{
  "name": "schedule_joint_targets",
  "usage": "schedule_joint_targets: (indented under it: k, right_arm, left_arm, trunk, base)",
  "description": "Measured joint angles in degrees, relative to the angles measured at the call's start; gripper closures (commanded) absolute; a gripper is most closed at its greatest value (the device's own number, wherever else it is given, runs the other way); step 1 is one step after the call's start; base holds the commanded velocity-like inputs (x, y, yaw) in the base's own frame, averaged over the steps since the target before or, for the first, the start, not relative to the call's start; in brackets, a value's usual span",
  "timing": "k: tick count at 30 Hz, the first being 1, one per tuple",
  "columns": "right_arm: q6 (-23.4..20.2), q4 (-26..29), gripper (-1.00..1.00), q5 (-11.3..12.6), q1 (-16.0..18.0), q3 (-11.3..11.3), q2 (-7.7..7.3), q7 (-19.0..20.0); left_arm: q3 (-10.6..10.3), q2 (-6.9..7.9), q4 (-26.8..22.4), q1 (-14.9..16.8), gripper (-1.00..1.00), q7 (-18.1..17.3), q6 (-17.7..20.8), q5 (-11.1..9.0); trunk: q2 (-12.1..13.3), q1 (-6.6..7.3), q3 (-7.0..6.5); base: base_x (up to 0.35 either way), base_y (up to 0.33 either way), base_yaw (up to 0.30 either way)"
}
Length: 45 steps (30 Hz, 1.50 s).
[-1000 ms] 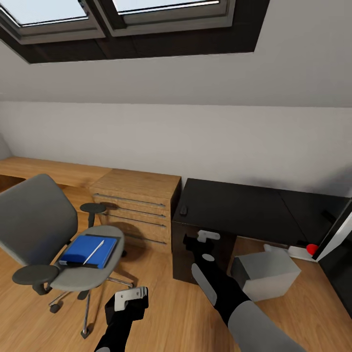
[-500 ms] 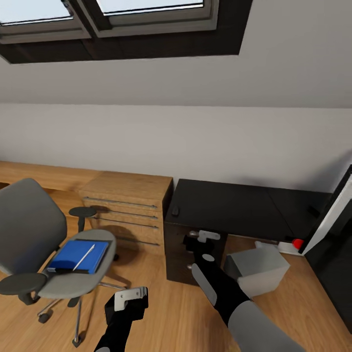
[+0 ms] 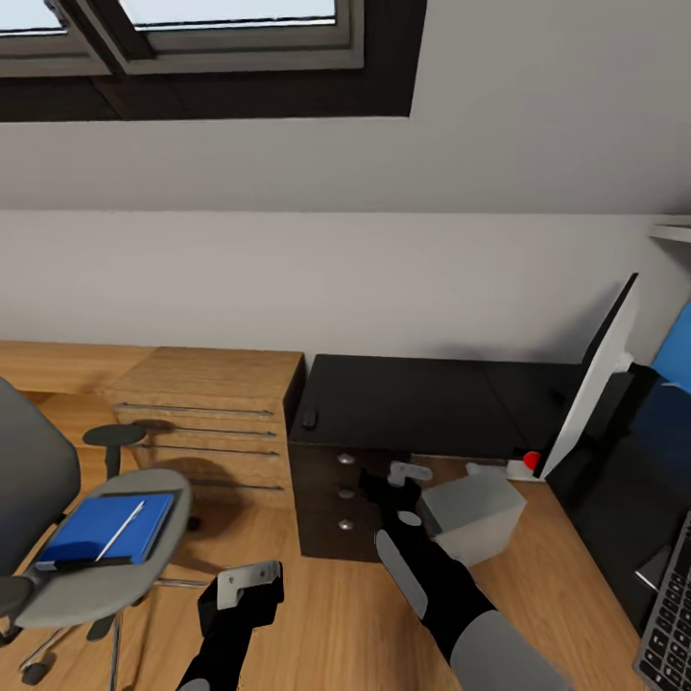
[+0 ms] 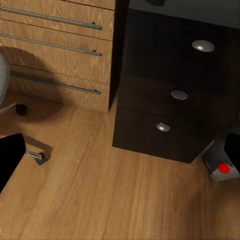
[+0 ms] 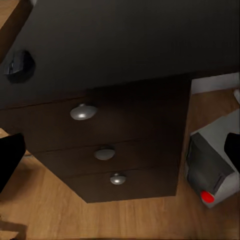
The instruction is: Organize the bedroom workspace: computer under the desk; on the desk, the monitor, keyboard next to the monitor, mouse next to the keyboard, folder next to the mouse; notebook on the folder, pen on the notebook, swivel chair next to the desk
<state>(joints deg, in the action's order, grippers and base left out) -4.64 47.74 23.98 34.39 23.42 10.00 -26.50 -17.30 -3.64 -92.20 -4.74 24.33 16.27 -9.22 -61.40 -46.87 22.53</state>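
The swivel chair (image 3: 91, 576) stands at the left, and the blue folder (image 3: 101, 526) lies on its seat with the white pen (image 3: 120, 530) across it. The small black mouse (image 3: 309, 418) sits on the black desk (image 3: 413, 398) near its left end. On the floor to the right of the desk's drawers (image 4: 172, 95) lies the grey computer (image 3: 472, 511). At the right the monitor (image 3: 595, 379) stands slanted, and the keyboard (image 3: 670, 614) shows in the corner. My left gripper (image 3: 245, 583) and right gripper (image 3: 408, 473) hover low in front of the drawers, both open and empty.
A wooden cabinet (image 3: 206, 413) with long bar handles adjoins the desk's left end. A small red spot shows at the monitor's lower corner. Wooden floor (image 3: 326, 614) lies between chair and desk.
The whole picture has shifted left, so the camera has turned right. The monitor and keyboard have come into view at the right. Both arms keep their pose.
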Motion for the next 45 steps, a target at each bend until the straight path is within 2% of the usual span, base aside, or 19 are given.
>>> schedule_joint_targets:
  k: [4,6,9,13,17,22,40,45]
  right_arm:
    - [-0.10,6.54,-1.00,-0.16,-5.12,-0.01,-0.17,-0.97]
    - [-0.23,12.27,-1.00,-0.12,-9.00,0.10,-1.57,-2.37]
    - [-0.35,18.12,-1.00,-0.09,-13.21,0.17,-2.55,-3.96]
    - [-0.41,22.26,-1.00,-0.08,-16.42,0.18,-4.09,-4.85]
    - [-0.36,23.45,-1.00,-0.09,-17.36,0.05,-5.34,-5.16]
    - [-0.31,23.62,-1.00,-0.10,-17.46,-0.13,-5.78,-5.19]
    - [-0.11,23.35,-1.00,-0.07,-17.48,-0.60,-6.20,-5.20]
    - [-0.02,23.33,-1.00,-0.07,-17.48,-1.33,-6.50,-5.20]
  left_arm:
    - [1.73,-0.04,-0.04,0.00,-1.00,0.00,-0.01,-0.05]
    - [2.18,-0.05,-0.05,-0.02,-1.00,0.00,0.01,-0.06]
    - [2.40,-0.06,-0.09,-0.01,-1.00,0.00,0.06,-0.07]
    - [2.48,-0.06,-0.09,0.00,-1.00,0.00,0.08,-0.07]
    - [2.56,-0.06,-0.09,0.00,-1.00,0.00,0.08,-0.07]
    - [2.59,-0.06,-0.06,0.00,-1.00,0.00,0.08,-0.07]
    - [2.59,-0.06,-0.06,0.00,-1.00,0.00,0.08,-0.07]
    - [2.59,-0.06,-0.06,0.00,-1.00,0.00,0.08,-0.06]
  trunk:
    - [0.00,0.00,-0.17]
    - [0.00,0.00,-0.25]
    - [0.00,0.00,-0.38]
    - [0.00,0.00,-0.55]
    - [0.00,0.00,-0.71]
    - [0.00,0.00,-0.91]
    - [0.00,0.00,-1.56]
    - [0.00,0.00,-1.72]
  base:
    - [0.000,0.000,-0.265]
    - [0.000,0.000,-0.265]
    - [0.000,0.000,-0.264]
    - [0.000,0.000,-0.265]
    - [0.000,0.000,-0.266]
    - [0.000,0.000,-0.269]
    - [0.000,0.000,-0.271]
    - [0.000,0.000,-0.273]
